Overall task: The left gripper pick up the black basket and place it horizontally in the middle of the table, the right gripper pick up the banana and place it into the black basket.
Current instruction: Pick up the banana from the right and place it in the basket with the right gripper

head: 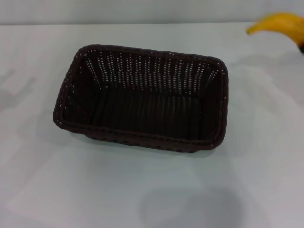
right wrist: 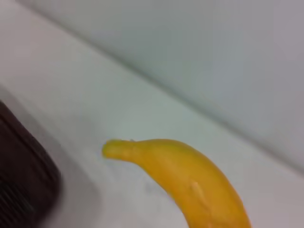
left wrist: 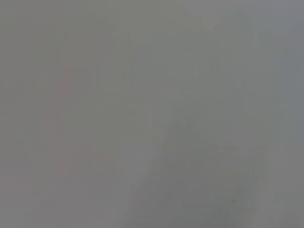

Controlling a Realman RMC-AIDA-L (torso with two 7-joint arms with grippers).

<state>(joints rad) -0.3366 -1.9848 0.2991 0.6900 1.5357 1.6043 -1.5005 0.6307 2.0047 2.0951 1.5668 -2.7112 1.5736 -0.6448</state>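
Black basket (head: pixel 142 97) lengthwise mid-table (head: pixel 71 190), empty – banana (head: pixel 278 22) far right, off surface – grippers unseen, right one probably holding banana

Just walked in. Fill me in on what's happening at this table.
The black basket sits lengthwise across the middle of the table, empty. The banana is at the far right edge of the head view, beyond the basket, not yet inside it. The right wrist view looks along it, so the right arm is probably carrying it, though neither gripper shows. The left wrist view shows only blank grey.
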